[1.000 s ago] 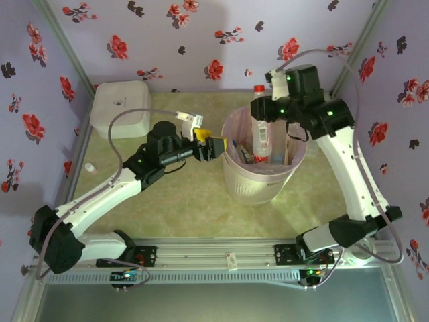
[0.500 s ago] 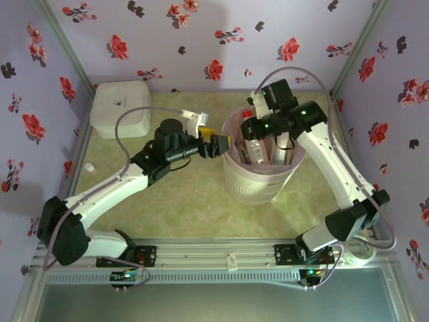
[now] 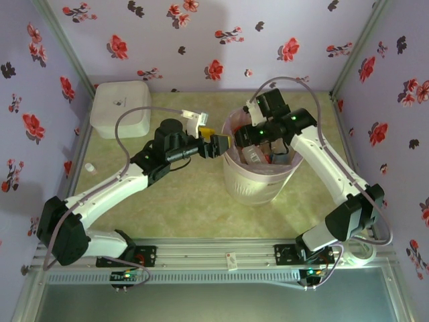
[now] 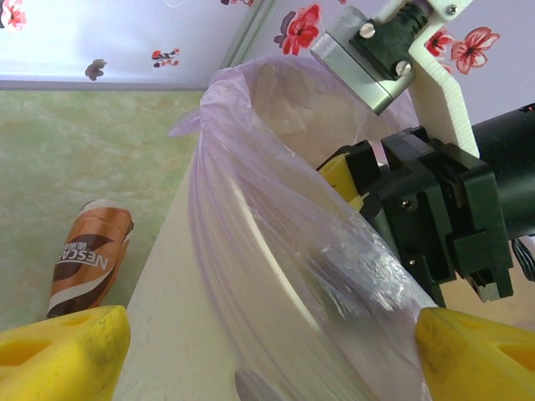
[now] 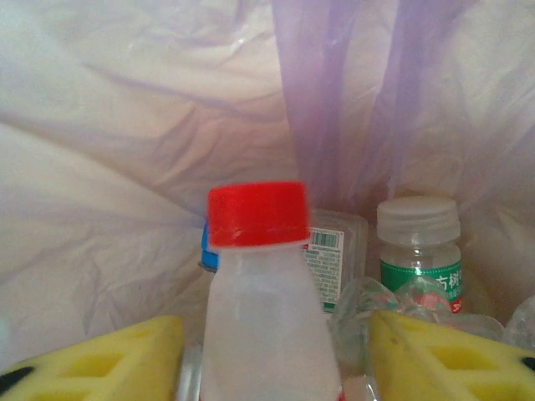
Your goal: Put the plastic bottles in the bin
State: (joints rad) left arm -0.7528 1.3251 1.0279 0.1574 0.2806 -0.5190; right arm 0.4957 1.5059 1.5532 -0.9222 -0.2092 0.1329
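A green marbled table [image 3: 181, 201], walled in by purple floral panels [image 3: 201, 40], carries the bin [image 3: 258, 184] right of centre, with its pink liner [image 4: 276, 251] folded over the rim. A white lidded box [image 3: 120, 107] sits in the far left corner, well apart from the bin. The left claw [image 3: 218, 145] hangs just beside the bin's left rim, its yellow fingers spread wide and gripping nothing. The right arm bends down over the far side of the bin, and the right claw [image 5: 272, 359] is inside it. Its two yellow fingers stand apart on either side of a red-capped bottle [image 5: 263, 309], with a narrow gap showing on each side, so nothing is clamped. That bottle leans at a slant among others already in the bin. Behind it to the right is a clear green-labelled bottle [image 5: 418, 251] with a white cap, and a blue cap [image 5: 207, 251] peeks out on the left. Outside the bin, a brown-labelled bottle [image 4: 88, 259] lies on the table near its outer wall.
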